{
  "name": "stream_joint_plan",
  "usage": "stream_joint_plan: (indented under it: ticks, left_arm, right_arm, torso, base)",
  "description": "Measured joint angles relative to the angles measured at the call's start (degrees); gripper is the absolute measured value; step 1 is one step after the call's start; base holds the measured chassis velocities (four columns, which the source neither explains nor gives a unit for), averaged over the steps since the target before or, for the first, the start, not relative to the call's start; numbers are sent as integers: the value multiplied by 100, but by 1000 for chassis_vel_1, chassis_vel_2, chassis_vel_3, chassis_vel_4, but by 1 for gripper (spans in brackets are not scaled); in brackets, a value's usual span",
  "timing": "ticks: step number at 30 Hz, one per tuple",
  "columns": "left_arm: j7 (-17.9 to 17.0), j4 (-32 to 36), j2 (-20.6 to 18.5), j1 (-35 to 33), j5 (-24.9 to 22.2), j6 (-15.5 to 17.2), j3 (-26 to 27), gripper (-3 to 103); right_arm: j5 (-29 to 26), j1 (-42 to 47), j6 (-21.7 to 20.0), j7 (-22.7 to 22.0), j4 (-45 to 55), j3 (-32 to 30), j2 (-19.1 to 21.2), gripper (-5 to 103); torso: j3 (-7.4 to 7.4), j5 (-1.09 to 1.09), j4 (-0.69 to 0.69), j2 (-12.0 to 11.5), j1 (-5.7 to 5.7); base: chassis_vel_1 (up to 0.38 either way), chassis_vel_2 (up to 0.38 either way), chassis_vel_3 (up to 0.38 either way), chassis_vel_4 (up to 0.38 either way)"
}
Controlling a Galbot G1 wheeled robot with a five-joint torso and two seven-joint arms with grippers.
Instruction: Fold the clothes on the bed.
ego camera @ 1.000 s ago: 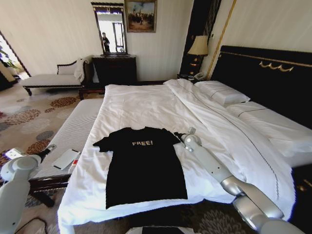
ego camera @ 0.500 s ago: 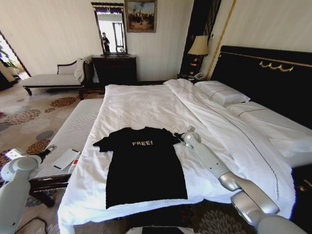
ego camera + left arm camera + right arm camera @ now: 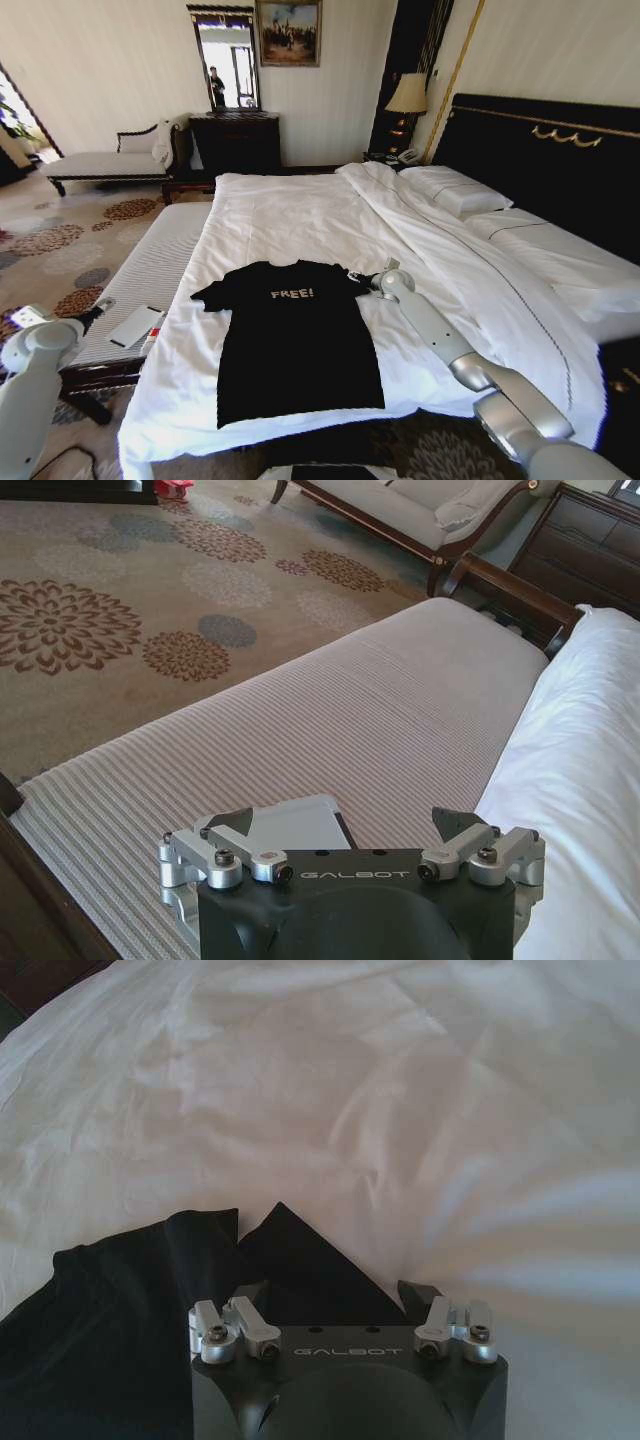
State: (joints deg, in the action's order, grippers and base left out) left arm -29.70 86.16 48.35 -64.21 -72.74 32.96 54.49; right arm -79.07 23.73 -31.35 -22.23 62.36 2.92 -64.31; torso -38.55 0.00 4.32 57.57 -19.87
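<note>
Black soft-fabric short-sleeved T-shirt [image 3: 296, 335] with small white "FREE!" lettering: lies flat, chest up, at the near side edge of the large white-sheeted bed [image 3: 300, 215], hem toward that edge.

Right gripper [image 3: 358, 277]: I have it at the shirt's right sleeve, jaws spread, the sleeve's point [image 3: 285, 1235] between them, nothing pinched yet.

Left gripper [image 3: 350, 835]: parked off the bed's left edge above the grey striped bench [image 3: 300, 720], jaws spread, empty.

Risk, my judgement: closing low could pinch white sheet with the sleeve and drag the bedding; a shallow bite on that thin point could slip and bunch the fold.
</note>
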Motion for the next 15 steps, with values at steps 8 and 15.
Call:
stream_joint_plan:
  ticks: [8, 15]
  left_arm:
    - [0, -16, -24, -3, 1, 0, -1, 100]
    - [0, -50, -38, 15, 5, 0, -13, 100]
  right_arm:
    - [40, 12, 18, 17, 0, 27, -3, 48]
    - [114, 48, 115, 69, 59, 62, 23, 20]
  torso:
    - [0, 0, 0, 0, 0]
    - [0, 0, -1, 0, 0]
  base:
    - [0, 0, 0, 0]
    - [0, 0, 0, 0]
